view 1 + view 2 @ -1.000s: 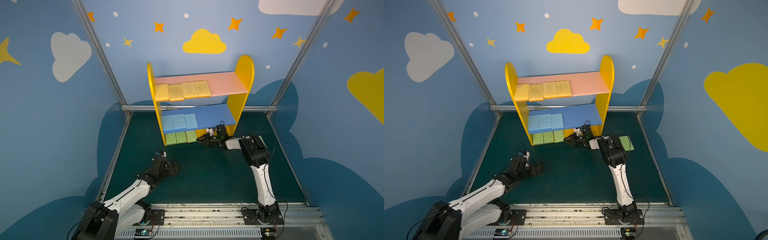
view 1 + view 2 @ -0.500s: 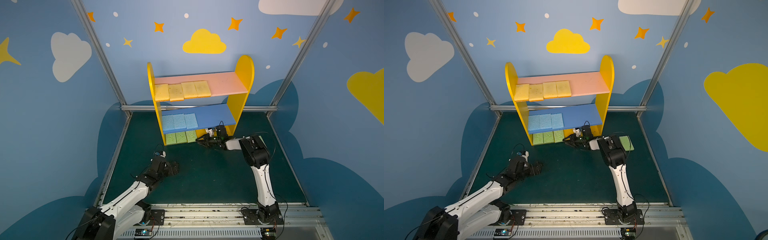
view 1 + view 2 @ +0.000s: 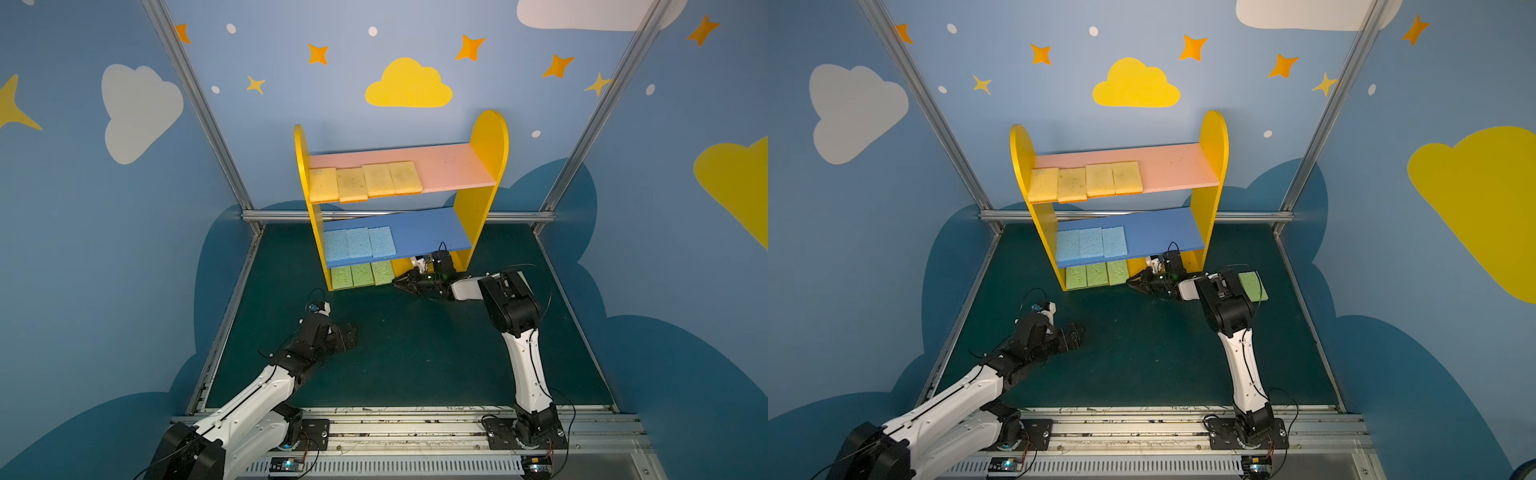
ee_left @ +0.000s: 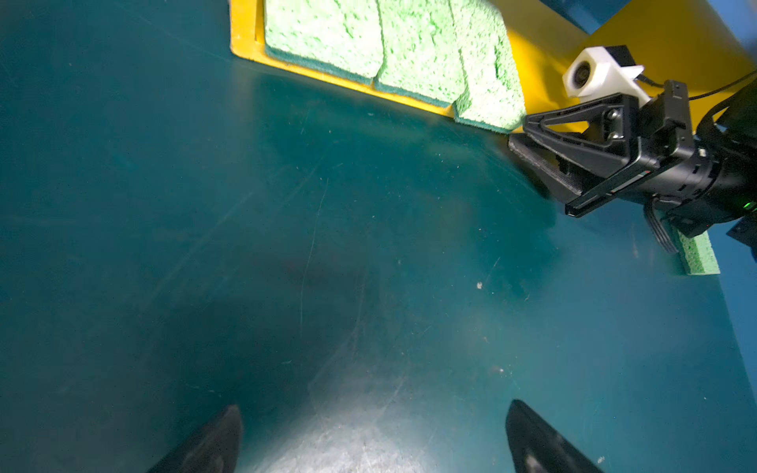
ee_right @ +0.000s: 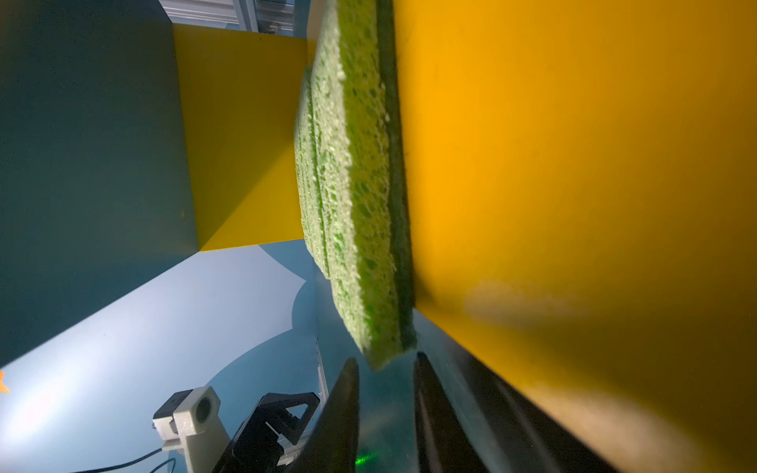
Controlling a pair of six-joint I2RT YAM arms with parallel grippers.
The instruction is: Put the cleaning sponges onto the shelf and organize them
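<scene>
Cleaning sponges [image 3: 1096, 274]: green trio [image 3: 361, 274] on the shelf's [image 3: 478, 208] yellow base, one corner right at the right gripper's [image 5: 387, 393] barely-parted, empty tips. Green stray [image 3: 1252, 286] sits behind that arm's elbow. Blue trio [image 3: 358, 242] above, four yellow [image 3: 365, 182] topmost. Left gripper [image 4: 375, 407] wide open, empty.

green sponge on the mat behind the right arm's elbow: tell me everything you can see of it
The loose green sponge is a flat, light-green rectangular pad, porous foam by its look. It lies flat on the dark green mat, right of the shelf and apart from it. The right arm covers its near-left edge in a top view; whether they touch cannot be told. No gripper holds it.
</scene>
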